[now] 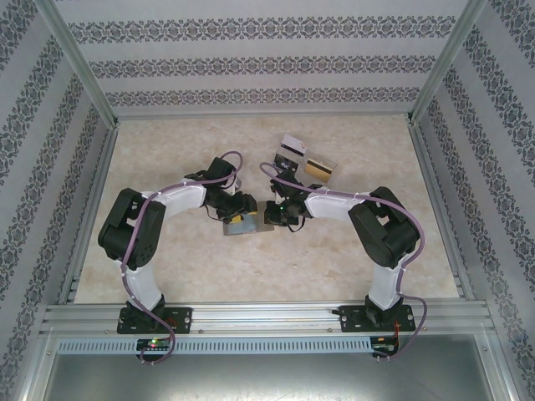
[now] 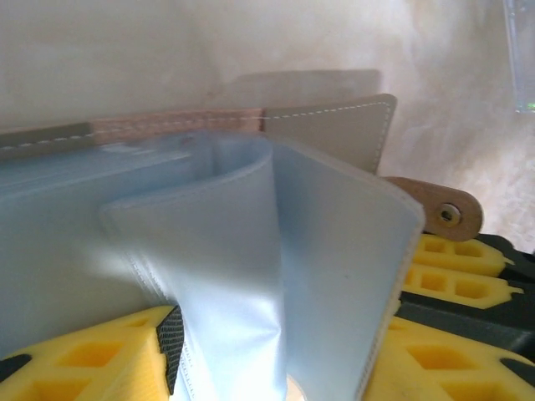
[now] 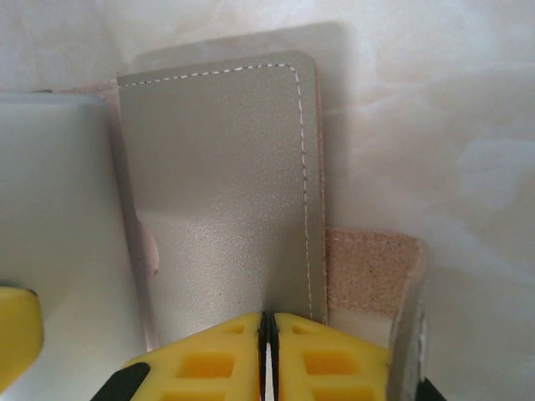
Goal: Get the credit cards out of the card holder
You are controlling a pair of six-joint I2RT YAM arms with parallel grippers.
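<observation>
Where the two arms meet at the middle of the table [image 1: 167,150], the card holder [image 1: 249,220] is seen lying open, a small grey shape from above. Its details are given by the wrist views alone. In the right wrist view a matte grey panel [image 3: 217,192] with white edge stitching is shown flat, with a tan suede tab [image 3: 368,271] at its side. In the left wrist view a pale translucent sleeve [image 2: 251,251] is seen bowed up from the holder, with a snap tab [image 2: 439,213] behind it.

The left gripper [image 2: 284,351] is held with its yellow fingers apart on either side of that sleeve; whether the sleeve is pinched cannot be told. The right gripper [image 3: 264,334] is shown with its fingers pressed together at the grey panel's near edge.

Only from above are the credit cards [image 1: 305,157] seen, a white striped one and a gold one, lying beyond the right gripper, apart from the holder.
</observation>
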